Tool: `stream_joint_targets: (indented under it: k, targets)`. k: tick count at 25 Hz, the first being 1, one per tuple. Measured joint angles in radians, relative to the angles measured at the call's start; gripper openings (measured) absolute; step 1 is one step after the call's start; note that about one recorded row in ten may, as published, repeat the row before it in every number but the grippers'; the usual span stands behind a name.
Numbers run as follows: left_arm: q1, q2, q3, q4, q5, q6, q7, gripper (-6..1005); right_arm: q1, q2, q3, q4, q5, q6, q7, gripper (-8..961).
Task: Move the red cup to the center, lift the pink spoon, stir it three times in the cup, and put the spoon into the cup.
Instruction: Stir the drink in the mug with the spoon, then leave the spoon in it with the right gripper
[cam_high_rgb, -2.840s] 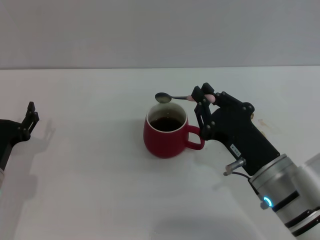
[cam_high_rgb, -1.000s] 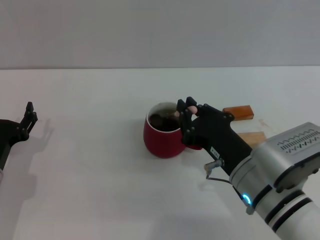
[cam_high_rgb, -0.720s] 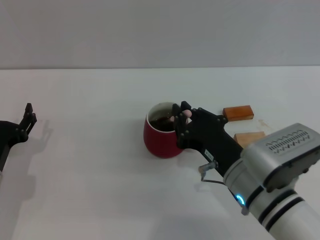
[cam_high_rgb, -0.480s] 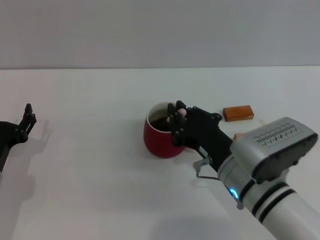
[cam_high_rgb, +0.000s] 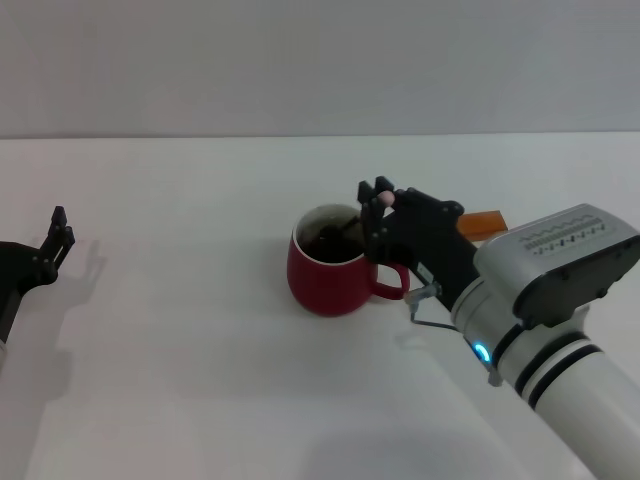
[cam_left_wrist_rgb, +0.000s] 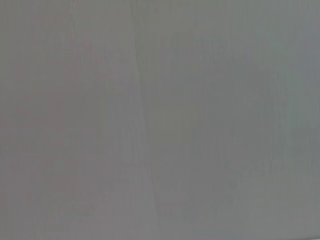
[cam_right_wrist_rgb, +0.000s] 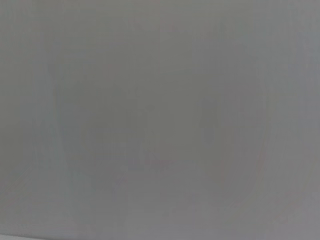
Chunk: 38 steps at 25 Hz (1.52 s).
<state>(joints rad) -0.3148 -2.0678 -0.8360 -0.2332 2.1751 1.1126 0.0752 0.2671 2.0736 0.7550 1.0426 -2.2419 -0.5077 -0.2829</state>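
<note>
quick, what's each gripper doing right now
Left gripper: open, holding nothing, parked at the table's left edge.
Right gripper: shut on the pink spoon, its bowl down in the red cup.

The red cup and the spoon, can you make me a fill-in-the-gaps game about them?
1. The red cup holds a dark ____.
2. The pink spoon is pinched by the ____ claw.
3. The spoon's bowl end dips ____ the cup.
4. The cup's handle points toward the robot's ____ side.

Missing words: liquid; right; into; right
</note>
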Motion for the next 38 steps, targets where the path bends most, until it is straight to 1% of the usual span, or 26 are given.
stream_joint_targets:
  k: [4,8,9,14,17,20,27,33,38]
  targets:
    - [-0.001,0.000,0.000,0.000,0.000,-0.001,0.000,840,-0.018,-0.003,0.011,0.016,-0.003,0.001,-0.003,137]
    - [-0.004,0.000,0.000,0.000,0.000,-0.005,0.003,840,-0.053,-0.005,0.001,0.048,-0.009,0.018,-0.004,136]
    - [-0.004,0.000,0.000,0.000,0.000,-0.005,0.003,840,-0.053,-0.005,0.001,0.048,-0.009,0.018,-0.004,136]
    - [-0.004,0.000,0.000,0.001,0.001,-0.007,0.004,840,-0.103,-0.002,-0.004,0.091,-0.055,0.046,-0.005,135]
    - [0.000,0.000,0.000,0.002,0.002,-0.008,0.004,840,-0.116,-0.002,-0.014,0.106,-0.060,0.056,-0.005,135]
    - [0.001,0.000,0.001,0.002,0.003,-0.008,0.003,840,-0.111,-0.001,-0.023,0.110,-0.061,0.068,-0.005,136]
    - [0.005,0.000,0.004,0.002,0.006,-0.006,-0.001,840,-0.063,0.003,-0.026,0.074,-0.056,0.071,-0.005,135]
    - [0.008,0.000,0.006,0.002,0.006,-0.002,-0.002,840,-0.022,0.003,0.008,0.028,-0.053,0.066,-0.005,135]
    - [0.008,0.000,0.006,0.002,0.003,-0.004,-0.002,840,-0.016,0.002,0.034,0.014,-0.053,0.064,-0.004,136]
